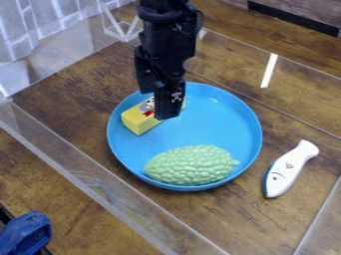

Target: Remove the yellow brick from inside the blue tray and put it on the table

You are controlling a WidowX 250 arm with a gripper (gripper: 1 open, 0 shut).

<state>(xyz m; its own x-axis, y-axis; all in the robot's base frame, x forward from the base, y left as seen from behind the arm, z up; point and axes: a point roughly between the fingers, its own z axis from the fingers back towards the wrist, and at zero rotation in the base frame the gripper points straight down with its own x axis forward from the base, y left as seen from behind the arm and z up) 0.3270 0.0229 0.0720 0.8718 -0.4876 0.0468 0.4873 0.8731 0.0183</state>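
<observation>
The yellow brick [139,120] lies inside the blue tray [229,125], against its left rim, with a red and white label on top. My gripper [156,97] hangs straight down over the brick's right end, jaws open. One dark finger [170,104] covers part of the label; the other finger sits to its left, just above the brick. Nothing is held. The tray rests on the brown wood-grain table [80,95].
A bumpy green lump [192,165] fills the near part of the tray. A white handheld object [288,167] lies on the table to the right. Clear acrylic walls [94,184] line the table's edges. A blue item [22,236] sits outside, bottom left.
</observation>
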